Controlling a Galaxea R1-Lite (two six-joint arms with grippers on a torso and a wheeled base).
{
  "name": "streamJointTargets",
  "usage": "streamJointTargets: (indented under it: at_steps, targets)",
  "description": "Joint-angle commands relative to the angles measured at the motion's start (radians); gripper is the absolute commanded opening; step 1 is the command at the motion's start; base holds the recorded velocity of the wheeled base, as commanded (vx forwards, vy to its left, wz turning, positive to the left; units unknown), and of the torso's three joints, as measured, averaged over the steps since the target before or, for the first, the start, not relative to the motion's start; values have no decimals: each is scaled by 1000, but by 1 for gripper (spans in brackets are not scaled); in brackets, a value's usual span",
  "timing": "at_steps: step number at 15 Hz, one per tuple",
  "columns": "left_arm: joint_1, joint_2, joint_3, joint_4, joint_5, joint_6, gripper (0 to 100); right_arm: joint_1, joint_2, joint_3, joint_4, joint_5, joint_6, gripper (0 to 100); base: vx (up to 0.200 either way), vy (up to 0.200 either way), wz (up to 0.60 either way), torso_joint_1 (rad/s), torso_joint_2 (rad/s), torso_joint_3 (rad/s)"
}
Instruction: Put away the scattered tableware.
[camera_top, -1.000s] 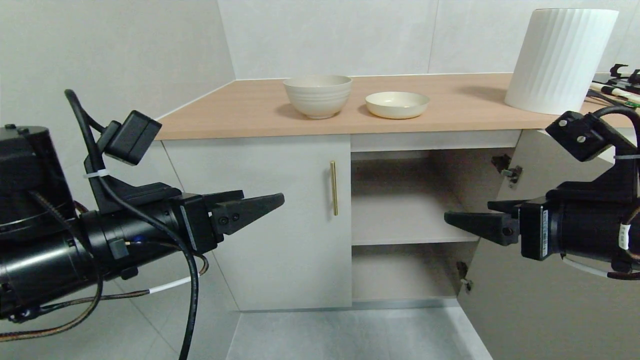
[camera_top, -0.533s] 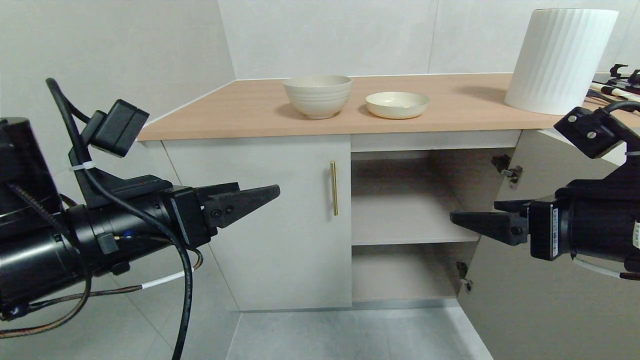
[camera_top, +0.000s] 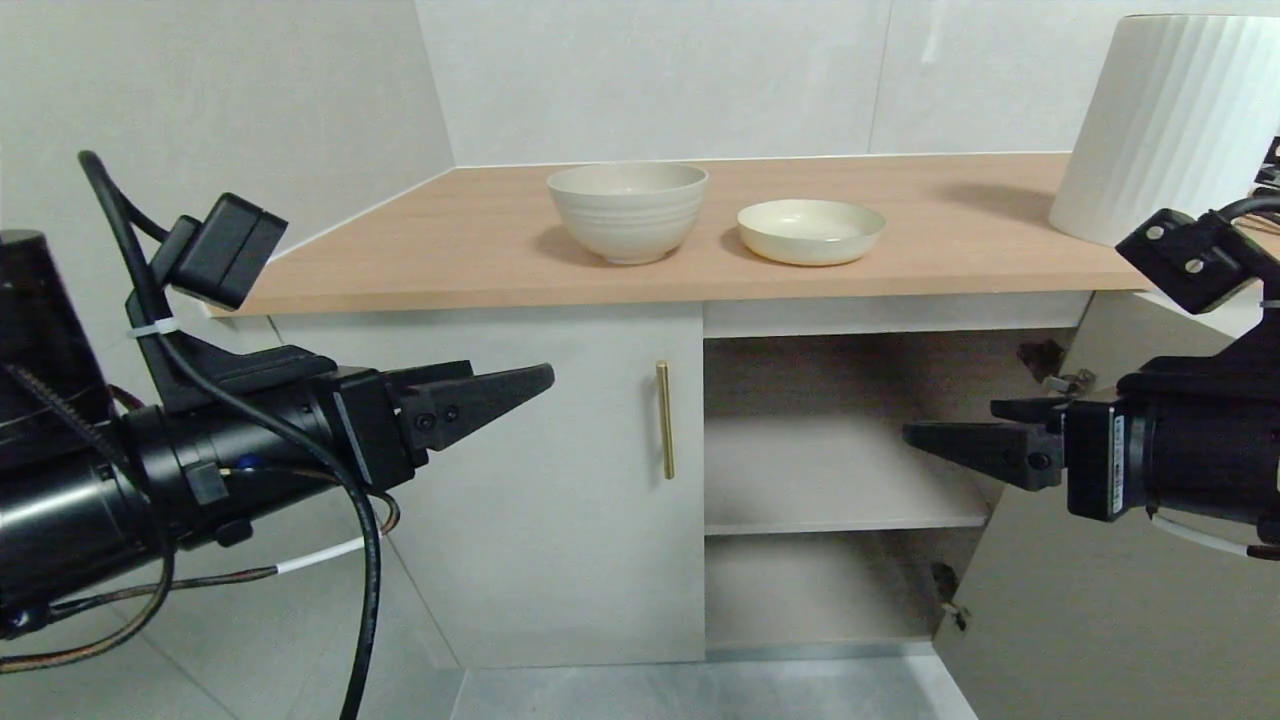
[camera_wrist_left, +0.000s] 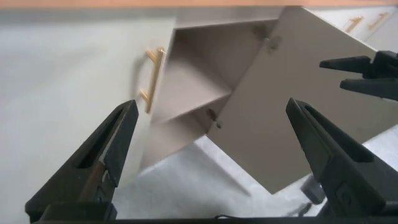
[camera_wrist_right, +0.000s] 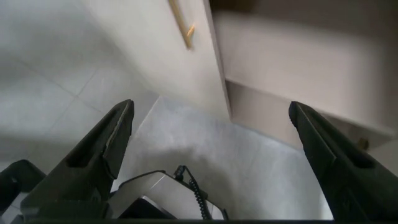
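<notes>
A deep cream bowl (camera_top: 628, 210) and a shallow cream dish (camera_top: 811, 230) stand side by side on the wooden countertop (camera_top: 450, 250). Below them is a cabinet: its left door is closed and has a brass handle (camera_top: 663, 420), and its right half is open on a bare shelf (camera_top: 830, 480). My left gripper (camera_top: 510, 385) hangs open in front of the closed door, well below the bowl, holding nothing (camera_wrist_left: 212, 106). My right gripper (camera_top: 915, 438) is level with the shelf at the open compartment's right side, open and holding nothing (camera_wrist_right: 210, 106).
A tall white ribbed cylinder (camera_top: 1170, 130) stands at the right end of the counter. The open cabinet door (camera_top: 1080, 600) swings out beneath my right arm. A tiled wall closes the corner on the left, and grey floor (camera_top: 700, 695) lies in front of the cabinet.
The head camera has shifted, so the counter and cabinet sit lower and larger in view. Both arms have drawn back slightly outward. Both grippers stay open.
</notes>
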Motion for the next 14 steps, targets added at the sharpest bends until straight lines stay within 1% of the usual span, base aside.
streamJointTargets:
  at_steps: [1, 6, 9, 14]
  targets:
    - [0, 3, 0, -1, -1, -1, 100, 0, 0, 1, -1, 2, 0, 100, 200, 0, 0, 2, 2, 2]
    - [-2, -40, 2, 8, 2, -2, 100, 0, -53, 38, -8, 53, -3, 100, 0, 0, 0, 0, 0, 0]
    - [-2, -52, -15, 66, -1, -2, 100, 0, -73, 55, -11, 96, -12, 100, 0, 0, 0, 0, 0, 0]
    - [-2, -41, -15, 66, -2, -2, 100, -2, -53, 58, -12, 90, -22, 100, 0, 0, 0, 0, 0, 0]
